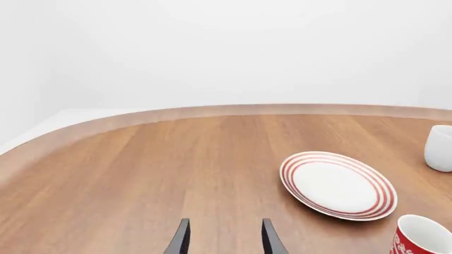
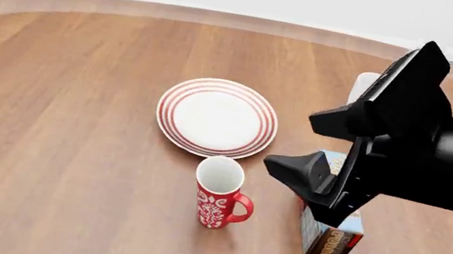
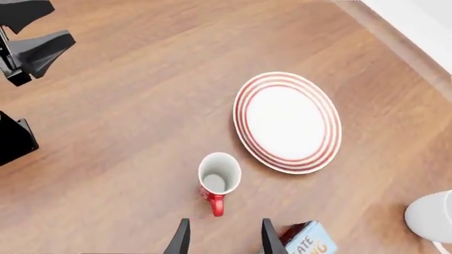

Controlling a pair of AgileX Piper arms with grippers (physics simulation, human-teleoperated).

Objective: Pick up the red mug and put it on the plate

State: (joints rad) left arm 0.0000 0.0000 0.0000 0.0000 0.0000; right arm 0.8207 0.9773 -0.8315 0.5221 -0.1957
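The red mug [image 2: 219, 195] stands upright on the table just in front of the plate [image 2: 217, 117], its handle pointing right. It also shows in the right wrist view [image 3: 218, 179], from above, with the plate [image 3: 287, 121] beyond it. My right gripper [image 2: 287, 142] hovers open above the table to the right of the mug, and nothing is between its fingers [image 3: 181, 235]. My left gripper [image 1: 226, 238] is open and empty low at the near left. From there the plate [image 1: 337, 184] and the red mug's rim [image 1: 422, 239] lie off to the right.
A plain white mug [image 3: 431, 217] stands behind and right of the plate, partly hidden by the right arm in the front view. A small printed box [image 2: 332, 238] stands right of the red mug, under the right arm. The table's curved far edge [image 2: 226, 20] runs behind the plate.
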